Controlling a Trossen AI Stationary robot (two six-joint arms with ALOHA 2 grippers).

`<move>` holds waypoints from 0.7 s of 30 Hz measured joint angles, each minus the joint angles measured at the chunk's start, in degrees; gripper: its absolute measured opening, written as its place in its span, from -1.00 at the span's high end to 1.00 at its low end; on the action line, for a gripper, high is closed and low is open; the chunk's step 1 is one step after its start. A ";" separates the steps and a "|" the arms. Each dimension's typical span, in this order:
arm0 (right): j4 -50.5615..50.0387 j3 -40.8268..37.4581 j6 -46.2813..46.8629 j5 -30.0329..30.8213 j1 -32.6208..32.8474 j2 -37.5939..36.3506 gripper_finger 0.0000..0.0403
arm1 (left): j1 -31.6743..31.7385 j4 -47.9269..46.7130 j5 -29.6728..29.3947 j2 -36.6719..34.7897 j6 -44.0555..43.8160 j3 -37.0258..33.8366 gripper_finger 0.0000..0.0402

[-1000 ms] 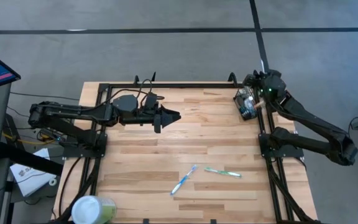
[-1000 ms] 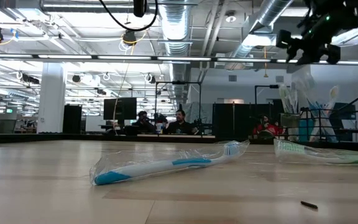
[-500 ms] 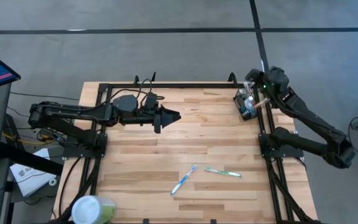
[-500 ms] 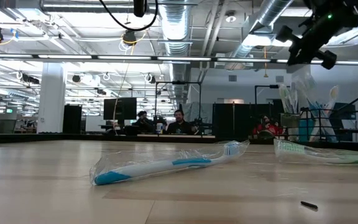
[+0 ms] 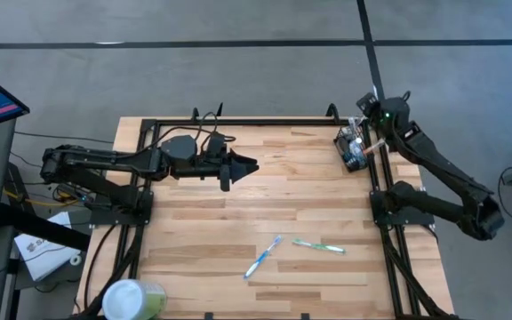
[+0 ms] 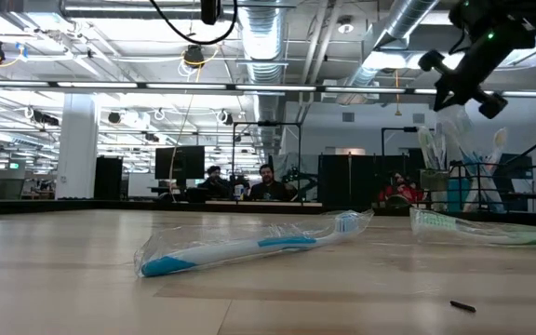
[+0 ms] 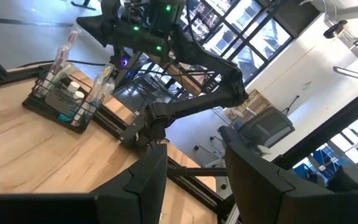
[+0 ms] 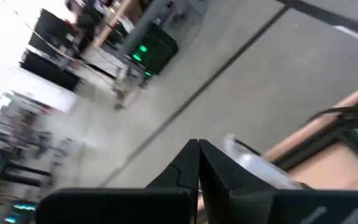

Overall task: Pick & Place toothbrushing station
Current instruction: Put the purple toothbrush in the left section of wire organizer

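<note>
We see the toothbrushing station [image 5: 355,148], a small black wire holder stocked with wrapped brushes, at the upper right of the high view, on the far right edge of the wooden desk [image 5: 265,204]. The right gripper [image 5: 369,114] hovers just above and beside it; in its wrist view the jaws appear pressed together with nothing between them, a pale wrapped item lying just beyond the tips. The left gripper [image 5: 245,165] waits over the upper middle of the desk, its jaws parted and empty. Two wrapped toothbrushes, one blue [image 5: 262,257] and one green [image 5: 318,246], lie loose at lower centre, and a pale-green cup [image 5: 133,300] stands at the lower left corner.

We judge the step in hand to be the approach. To do it well, the right jaws should open, come down past the protruding brushes, and close squarely on the holder's wall.

No brand, label or writing is legible.
</note>
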 joint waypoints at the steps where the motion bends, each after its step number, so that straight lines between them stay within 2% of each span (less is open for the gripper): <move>1: 0.99 0.00 0.77 -0.22 -0.13 0.00 1.00 | -0.03 0.09 0.00 0.00 0.17 0.00 0.21; 4: 1.28 0.00 3.24 -0.69 -0.71 0.02 1.00 | -0.19 0.48 -0.01 0.00 0.45 0.00 0.21; 16: -1.54 0.00 9.95 -9.16 -5.72 0.00 1.00 | -0.20 1.19 -0.02 0.00 3.45 0.00 0.21; 21: -2.60 0.00 9.91 -9.53 -6.12 -0.04 1.00 | -0.20 1.27 -0.02 0.00 3.47 0.00 0.21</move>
